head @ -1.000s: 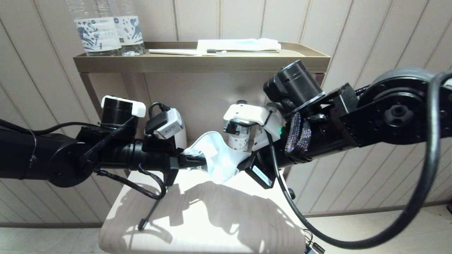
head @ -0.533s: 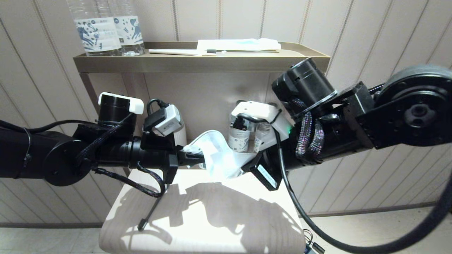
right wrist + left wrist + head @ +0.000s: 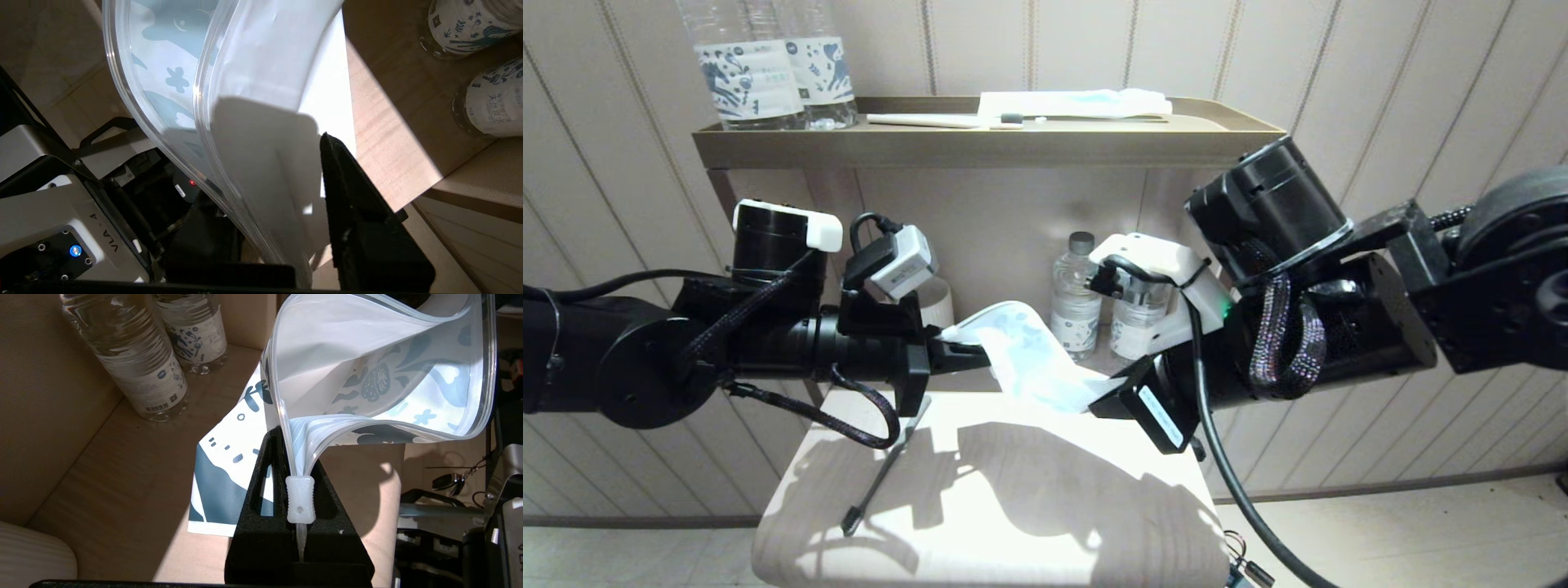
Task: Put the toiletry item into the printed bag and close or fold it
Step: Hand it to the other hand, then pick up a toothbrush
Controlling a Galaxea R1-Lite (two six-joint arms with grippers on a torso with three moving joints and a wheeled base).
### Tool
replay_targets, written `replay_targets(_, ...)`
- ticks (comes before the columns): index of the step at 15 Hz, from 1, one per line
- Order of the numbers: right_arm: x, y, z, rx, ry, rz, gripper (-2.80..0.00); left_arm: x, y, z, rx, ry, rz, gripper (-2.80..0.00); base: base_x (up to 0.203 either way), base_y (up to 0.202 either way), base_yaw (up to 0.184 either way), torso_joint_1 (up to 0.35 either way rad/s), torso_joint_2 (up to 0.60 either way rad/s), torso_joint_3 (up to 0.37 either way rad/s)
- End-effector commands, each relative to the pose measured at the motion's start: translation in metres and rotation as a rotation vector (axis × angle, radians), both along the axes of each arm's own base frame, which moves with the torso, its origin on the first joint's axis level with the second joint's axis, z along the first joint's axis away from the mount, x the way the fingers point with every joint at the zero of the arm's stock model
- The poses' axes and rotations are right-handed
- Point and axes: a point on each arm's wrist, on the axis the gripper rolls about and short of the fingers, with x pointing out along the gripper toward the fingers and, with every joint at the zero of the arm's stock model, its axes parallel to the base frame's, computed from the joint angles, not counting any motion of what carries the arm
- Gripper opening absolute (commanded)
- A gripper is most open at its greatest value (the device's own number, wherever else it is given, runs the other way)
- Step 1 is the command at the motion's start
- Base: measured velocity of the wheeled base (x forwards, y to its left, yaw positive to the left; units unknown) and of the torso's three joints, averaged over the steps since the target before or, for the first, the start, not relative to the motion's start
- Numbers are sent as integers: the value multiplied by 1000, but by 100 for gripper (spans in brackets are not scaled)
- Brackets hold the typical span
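Holding the printed bag (image 3: 1031,366) by one end of its zip edge, my left gripper (image 3: 960,357) reaches in from the left, level above the surface (image 3: 1013,523). Its jaws are closed on the bag; the left wrist view shows the zip strip pinched between the two black fingers (image 3: 253,506), with the pale zip slider (image 3: 300,498) sitting just at the grip.

From that grip the bag spreads towards my right gripper (image 3: 1112,390), which comes in from the right. The bag's mouth gapes, its two zip lips curving apart, so the white inside and the blue print both show. The right jaws stand apart; the far end of the bag passes loosely between them, lying close to one black finger (image 3: 359,228). I cannot tell whether the bag's lower corner touches the surface.

The toiletry item (image 3: 876,482) lies outside the bag, on the surface below my left gripper, at a slant, its dark head nearest the front-left edge.

Two small bottles (image 3: 1076,304) stand behind the bag, at the back of the surface. The shelf (image 3: 980,143) above carries two larger bottles (image 3: 768,73), a white-handled toothbrush (image 3: 931,120) and a white-and-blue packet (image 3: 1074,102).
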Motion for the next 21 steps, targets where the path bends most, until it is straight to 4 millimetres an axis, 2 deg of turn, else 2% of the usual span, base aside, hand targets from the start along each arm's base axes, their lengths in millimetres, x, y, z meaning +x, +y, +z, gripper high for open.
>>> replay_targets(1, -2, 2, -1, 0, -5, 5, 0, -2, 1, 3, -5, -10, -4, -280, 0, 0, 0, 0, 0, 0)
replay_targets(5, -5, -4, 3, 10, -9, -10, 0, -2, 1, 3, -5, -10, -4, -280, 0, 0, 0, 0, 0, 0)
replay_targets(9, -38, -35, 29, 114, -29, -60, 0, -1, 1, 2, 3, 7, 10, -280, 0, 0, 0, 0, 0, 0)
replay_targets(11, -51, -47, 27, 148, 8, -98, 0, -9, 3, 14, 4, -16, 30, -280, 0, 0, 0, 0, 0, 0)
replay_targets(14, -75, -69, 28, 170, -2, -102, 0, -36, 22, 29, 35, 24, 69, -280, 0, 0, 0, 0, 0, 0)
replay_targets(18, -101, -93, 26, 192, -22, -102, 0, -43, 61, 29, 51, 42, 229, -280, 0, 0, 0, 0, 0, 0)
replay_targets(21, -98, -90, 25, 197, -4, -117, 0, -55, 92, 36, 17, 50, 359, -280, 0, 0, 0, 0, 0, 0)
